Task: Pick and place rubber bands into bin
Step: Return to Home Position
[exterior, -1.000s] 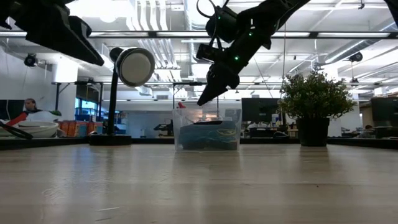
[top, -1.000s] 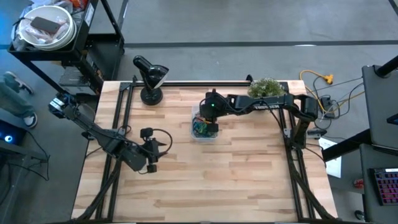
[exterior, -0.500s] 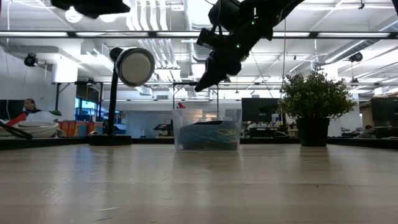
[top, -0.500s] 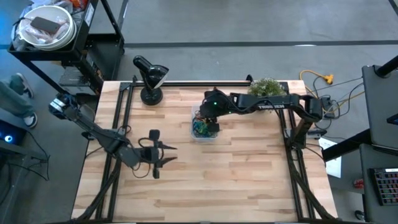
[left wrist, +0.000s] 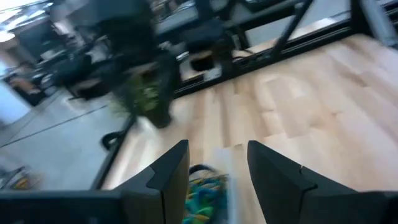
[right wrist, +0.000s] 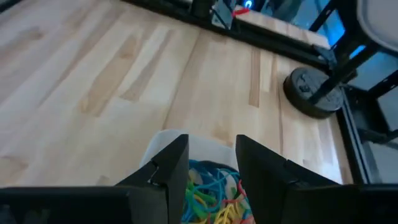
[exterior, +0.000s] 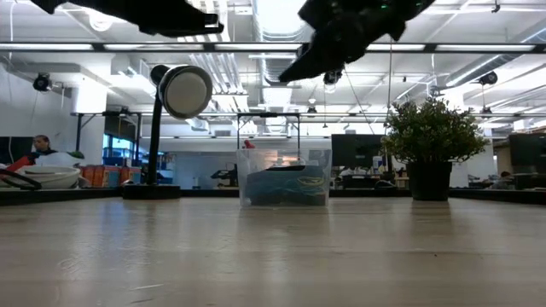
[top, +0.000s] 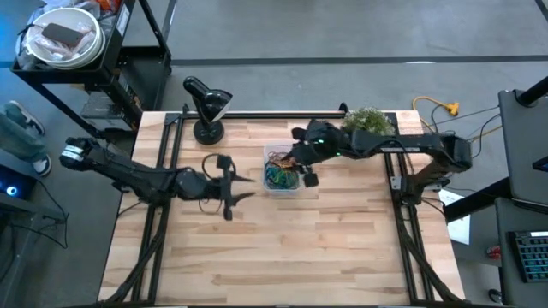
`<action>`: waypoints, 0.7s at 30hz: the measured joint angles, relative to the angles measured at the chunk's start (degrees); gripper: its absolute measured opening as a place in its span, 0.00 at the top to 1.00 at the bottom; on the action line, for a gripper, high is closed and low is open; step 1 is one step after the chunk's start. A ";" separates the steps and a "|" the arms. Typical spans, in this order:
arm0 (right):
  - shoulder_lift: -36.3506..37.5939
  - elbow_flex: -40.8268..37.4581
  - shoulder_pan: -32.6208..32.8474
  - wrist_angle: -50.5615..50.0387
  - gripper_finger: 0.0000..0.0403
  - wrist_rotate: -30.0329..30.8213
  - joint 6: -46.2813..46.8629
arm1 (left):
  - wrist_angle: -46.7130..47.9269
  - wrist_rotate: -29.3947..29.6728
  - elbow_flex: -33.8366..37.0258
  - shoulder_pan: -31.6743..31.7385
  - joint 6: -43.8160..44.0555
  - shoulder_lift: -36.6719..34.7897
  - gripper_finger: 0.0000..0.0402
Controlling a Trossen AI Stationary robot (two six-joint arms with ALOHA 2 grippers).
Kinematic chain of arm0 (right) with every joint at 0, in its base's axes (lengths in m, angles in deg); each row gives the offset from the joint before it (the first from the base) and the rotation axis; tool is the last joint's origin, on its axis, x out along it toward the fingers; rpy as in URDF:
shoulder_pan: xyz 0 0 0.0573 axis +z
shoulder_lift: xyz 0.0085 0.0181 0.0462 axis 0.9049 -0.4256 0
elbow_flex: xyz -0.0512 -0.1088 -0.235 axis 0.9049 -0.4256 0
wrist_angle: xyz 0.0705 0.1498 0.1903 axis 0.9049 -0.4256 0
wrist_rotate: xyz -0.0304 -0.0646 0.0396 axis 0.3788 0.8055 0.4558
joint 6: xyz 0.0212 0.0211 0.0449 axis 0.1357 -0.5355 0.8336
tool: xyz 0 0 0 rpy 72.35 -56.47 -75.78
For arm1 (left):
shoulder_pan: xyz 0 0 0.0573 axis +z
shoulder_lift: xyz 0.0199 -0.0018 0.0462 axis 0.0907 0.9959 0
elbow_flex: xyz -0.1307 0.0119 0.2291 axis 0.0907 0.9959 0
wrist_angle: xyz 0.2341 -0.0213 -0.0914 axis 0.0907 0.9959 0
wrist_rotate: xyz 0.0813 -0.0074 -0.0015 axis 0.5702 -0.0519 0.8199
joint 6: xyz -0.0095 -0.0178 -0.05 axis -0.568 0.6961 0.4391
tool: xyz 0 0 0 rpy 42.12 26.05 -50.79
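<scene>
The clear bin (top: 281, 177) stands mid-table, its base on the wood, holding a tangle of coloured rubber bands (right wrist: 210, 186); the low view shows the bin (exterior: 286, 178) too. My right gripper (right wrist: 211, 158) hovers open above the bin's right side (top: 292, 162), high over it in the low view (exterior: 288, 77), with nothing between its fingers. My left gripper (left wrist: 217, 165) is open and empty, pointing roughly level at the bin from the table's left (top: 248, 188).
A black desk lamp (top: 205, 108) stands at the far left of the table and a potted plant (top: 366, 121) at the far right. A white bowl (top: 63, 38) sits on a shelf off the table. Bare wood lies near the front edge.
My right gripper has risen from just over the bin's rim and drawn back toward the table's right. My left gripper has swung from the near left up and toward the bin, tilting from pointing rightward and more steeply down to pointing nearly level at the bin.
</scene>
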 joint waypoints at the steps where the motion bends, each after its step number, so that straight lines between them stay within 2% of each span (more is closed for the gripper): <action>1: 1.68 -1.85 0.02 1.13 0.68 -0.04 0.21 | 0.35 0.08 0.00 0.64 -0.10 -0.38 0.63; 10: 22.26 -19.48 0.05 13.89 0.69 -0.31 2.58 | 3.88 0.86 2.42 1.36 -4.16 -9.49 0.63; 15: 32.30 -28.16 0.70 21.23 0.71 -0.42 4.42 | -1.88 1.10 10.20 1.36 -5.62 -17.82 0.63; 21: 40.73 -34.25 1.26 22.06 0.72 -0.38 6.41 | -9.88 1.46 20.64 1.38 -5.70 -27.02 0.63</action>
